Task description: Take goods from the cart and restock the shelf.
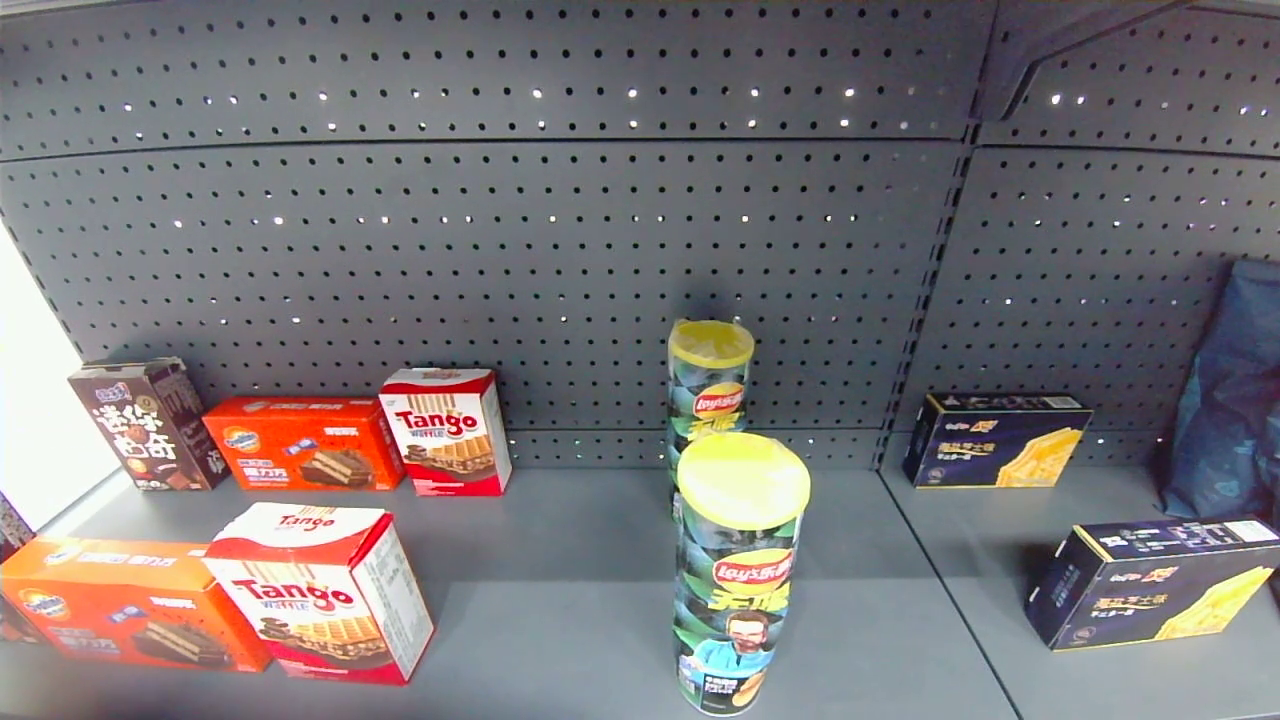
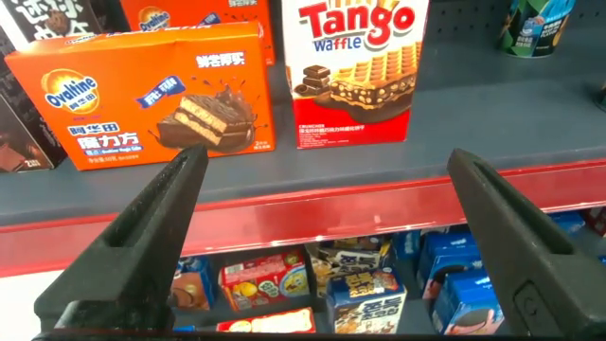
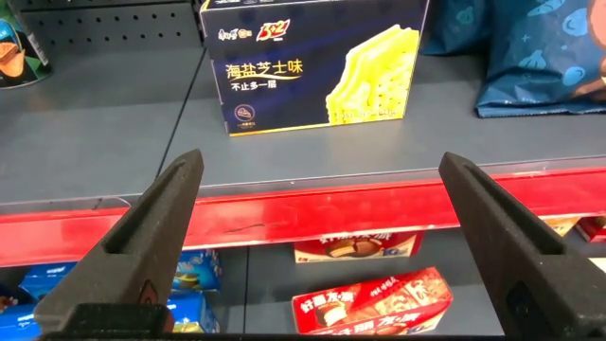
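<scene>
Between picks, empty-handed, facing stocked goods.

Holding nothing in the left gripper (image 2: 327, 159), spread wide before the red front lip of the grey metal shelf (image 2: 379, 213), with an orange cardboard box of chocolate cake (image 2: 147, 95) and a red-and-white wafer box (image 2: 355, 71) just behind that lip at eleven o'clock. Holding nothing in the right gripper (image 3: 322, 159) either, likewise spread wide, facing a navy box with a yellow wafer picture (image 3: 317, 66) at one o'clock. At twelve o'clock, a tall chip tube with a yellow plastic lid (image 1: 740, 570), upright, and a second like it (image 1: 710, 390) just behind. Judged as the gap between placements: next, likely turning to the cart, closing on one fresh item, then setting it onto bare board.
</scene>
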You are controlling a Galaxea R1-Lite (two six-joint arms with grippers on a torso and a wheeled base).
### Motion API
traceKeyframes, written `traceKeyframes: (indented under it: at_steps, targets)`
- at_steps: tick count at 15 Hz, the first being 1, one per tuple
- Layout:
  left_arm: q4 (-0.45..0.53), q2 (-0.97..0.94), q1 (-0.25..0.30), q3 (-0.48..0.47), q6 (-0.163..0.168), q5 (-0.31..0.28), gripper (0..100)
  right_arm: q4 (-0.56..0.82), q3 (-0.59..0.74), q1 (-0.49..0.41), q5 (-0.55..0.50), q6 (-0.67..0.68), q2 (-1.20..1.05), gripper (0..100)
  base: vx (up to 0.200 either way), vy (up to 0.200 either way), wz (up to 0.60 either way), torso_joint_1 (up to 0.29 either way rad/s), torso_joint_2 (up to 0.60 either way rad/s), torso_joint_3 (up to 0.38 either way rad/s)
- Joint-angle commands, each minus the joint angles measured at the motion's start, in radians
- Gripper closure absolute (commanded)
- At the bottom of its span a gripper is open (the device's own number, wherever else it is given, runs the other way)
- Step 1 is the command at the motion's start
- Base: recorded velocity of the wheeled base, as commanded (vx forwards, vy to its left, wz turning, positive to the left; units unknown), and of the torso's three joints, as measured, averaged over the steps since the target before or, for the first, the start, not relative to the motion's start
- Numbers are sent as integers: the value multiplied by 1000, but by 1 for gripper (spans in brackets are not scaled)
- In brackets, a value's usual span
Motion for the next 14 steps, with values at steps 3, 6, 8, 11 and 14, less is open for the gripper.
traceKeyframes:
  at_steps: [3, 6, 8, 11, 14]
  targets:
    - [0, 0, 1, 0, 0, 0, 0, 15, -3, 72, 0, 0, -29, 0, 0, 0, 0, 0, 0, 0]
    - [1, 0, 1, 0, 0, 0, 0, 12, 0, 70, 4, -11, -76, 0, 0, 0, 0, 0, 0, 0]
    - [0, 0, 1, 0, 0, 0, 0, 12, 0, 70, 7, -12, -76, 0, 0, 0, 0, 0, 0, 0]
    - [0, 0, 1, 0, 0, 0, 0, 12, 0, 70, 7, -11, -76, 0, 0, 0, 0, 0, 0, 0]
    - [0, 0, 1, 0, 0, 0, 0, 12, 0, 70, 7, -16, -76, 0, 0, 0, 0, 0, 0, 0]
